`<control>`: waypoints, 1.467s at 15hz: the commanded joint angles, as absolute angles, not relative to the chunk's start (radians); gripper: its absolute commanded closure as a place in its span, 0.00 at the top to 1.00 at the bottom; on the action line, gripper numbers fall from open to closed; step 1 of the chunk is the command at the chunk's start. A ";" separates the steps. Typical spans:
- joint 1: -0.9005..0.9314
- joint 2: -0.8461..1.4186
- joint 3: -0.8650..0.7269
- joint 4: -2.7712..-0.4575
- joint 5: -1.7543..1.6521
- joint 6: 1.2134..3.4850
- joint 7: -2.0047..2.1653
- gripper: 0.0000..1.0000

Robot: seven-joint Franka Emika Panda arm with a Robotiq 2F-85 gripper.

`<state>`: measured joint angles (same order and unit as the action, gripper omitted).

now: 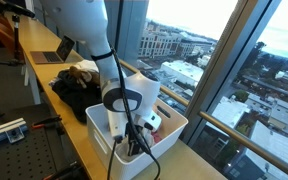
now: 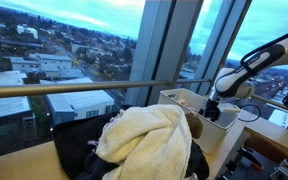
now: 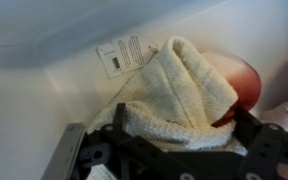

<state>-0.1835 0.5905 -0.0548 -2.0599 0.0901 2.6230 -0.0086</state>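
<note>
Hand [image 3: 179, 138]: jaws spread wide, gripping nothing, lowered inside white rectangular plastic bin [image 1: 102, 128] on tan wooden worktop [image 1: 44, 85]. Wrist view, left to right: printed label sticker [image 3: 126, 55] on bin wall; folded cream terry towel [image 3: 174, 88] lying between the fingers; rounded pinkish-red object [image 3: 248, 80] against towel's right side.

Wrist view: the bottom edge cuts off the gripper [image 3: 174, 150], and the towel [image 3: 179, 85] covers most of a red thing [image 3: 242, 80] behind it. The label [image 3: 124, 55] has print too small to read. In an exterior view, the bin [image 2: 179, 96] wall hides the gripper's tips.
</note>
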 commanded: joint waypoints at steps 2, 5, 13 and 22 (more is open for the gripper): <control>-0.185 0.613 -0.040 -2.029 0.108 2.652 -0.025 1.00; -0.175 0.626 -0.035 -1.995 0.104 2.642 -0.020 1.00; -0.169 0.696 -0.016 -1.893 0.103 2.602 -0.024 0.42; -0.132 0.594 -0.022 -1.879 0.084 2.536 -0.017 0.03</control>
<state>-0.1445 0.6616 -0.0223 -1.8784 0.0878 2.5814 -0.0086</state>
